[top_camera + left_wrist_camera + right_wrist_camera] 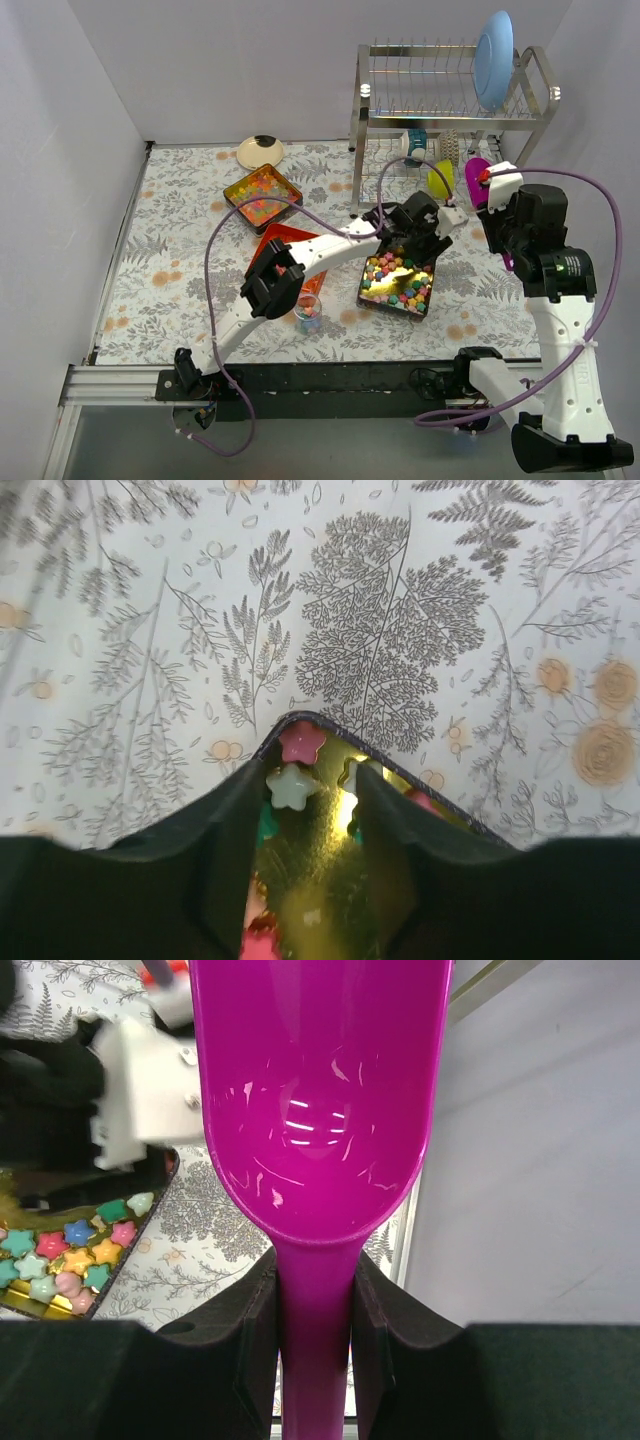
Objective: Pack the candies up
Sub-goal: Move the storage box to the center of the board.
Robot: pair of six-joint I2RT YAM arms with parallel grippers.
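Right gripper clamps the purple scoop; left gripper, jaws parted, hangs over a corner of my tin, star candies under it, dish rack beyond.

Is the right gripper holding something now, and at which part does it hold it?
Yes. The right gripper holds the purple scoop by its handle, just below the bowl, with one finger on each side. The bowl looks empty.
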